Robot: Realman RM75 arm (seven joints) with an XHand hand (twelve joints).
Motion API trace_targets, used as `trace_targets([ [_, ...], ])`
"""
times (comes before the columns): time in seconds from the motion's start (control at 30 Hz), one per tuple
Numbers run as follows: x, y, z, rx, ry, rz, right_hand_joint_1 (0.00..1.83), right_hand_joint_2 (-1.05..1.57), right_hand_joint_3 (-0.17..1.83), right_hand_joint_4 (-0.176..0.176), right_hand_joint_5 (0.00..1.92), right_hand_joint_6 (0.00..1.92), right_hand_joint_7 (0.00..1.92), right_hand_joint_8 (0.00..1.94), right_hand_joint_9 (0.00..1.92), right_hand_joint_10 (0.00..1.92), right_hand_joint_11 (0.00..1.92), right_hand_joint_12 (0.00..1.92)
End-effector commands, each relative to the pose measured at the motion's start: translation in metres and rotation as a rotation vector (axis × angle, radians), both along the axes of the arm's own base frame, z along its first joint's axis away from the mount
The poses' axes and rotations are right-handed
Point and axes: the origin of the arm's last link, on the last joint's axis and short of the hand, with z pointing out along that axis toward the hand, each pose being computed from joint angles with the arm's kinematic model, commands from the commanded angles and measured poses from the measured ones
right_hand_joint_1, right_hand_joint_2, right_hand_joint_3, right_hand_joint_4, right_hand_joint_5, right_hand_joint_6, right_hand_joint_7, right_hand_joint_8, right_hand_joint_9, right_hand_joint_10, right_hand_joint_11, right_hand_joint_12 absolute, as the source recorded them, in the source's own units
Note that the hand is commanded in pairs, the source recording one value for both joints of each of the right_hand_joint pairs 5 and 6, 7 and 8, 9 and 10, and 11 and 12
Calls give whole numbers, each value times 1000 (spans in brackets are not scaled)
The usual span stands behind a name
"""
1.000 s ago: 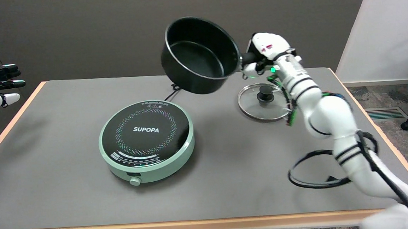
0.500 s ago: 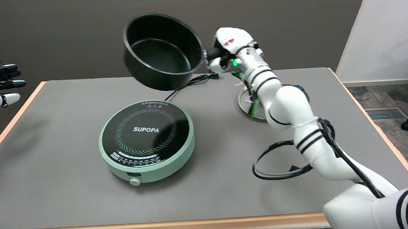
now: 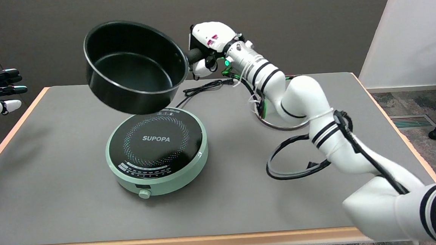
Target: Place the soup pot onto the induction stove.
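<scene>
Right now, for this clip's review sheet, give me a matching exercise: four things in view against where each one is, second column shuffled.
Things:
1. soup pot
2. induction stove
3. glass lid
4. right hand

Places:
A. flat on the table, mostly hidden behind the right arm
B. closed around the pot's handle
C. in the air, tilted, above the stove's far edge
D. on the table, nothing resting on it

Pairs: 1-C, 2-D, 3-A, 4-B
</scene>
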Motion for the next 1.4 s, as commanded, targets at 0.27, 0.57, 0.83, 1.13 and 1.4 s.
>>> trace_targets([
  [0.27, -15, -7, 8, 279, 202, -115, 1041, 1141, 872, -55, 1898, 1898, 1898, 1898, 1898, 1898, 1898, 1898],
  [0.57, -59, -33, -27, 272, 224, -256, 1038, 1144, 864, -53, 1903, 1903, 1903, 1903, 1903, 1903, 1903, 1903],
  [0.83, -74, -40, -67, 282, 270, -301, 1041, 1138, 871, -52, 1904, 1904, 1904, 1904, 1904, 1904, 1904, 1904],
  [1.13, -67, -46, -77, 204, 275, -275, 1053, 1121, 891, -54, 1899, 1899, 1899, 1899, 1899, 1899, 1899, 1899],
  [1.4, -60, -48, -80, 166, 307, -245, 1066, 1097, 922, -57, 1886, 1886, 1886, 1886, 1886, 1886, 1886, 1886],
])
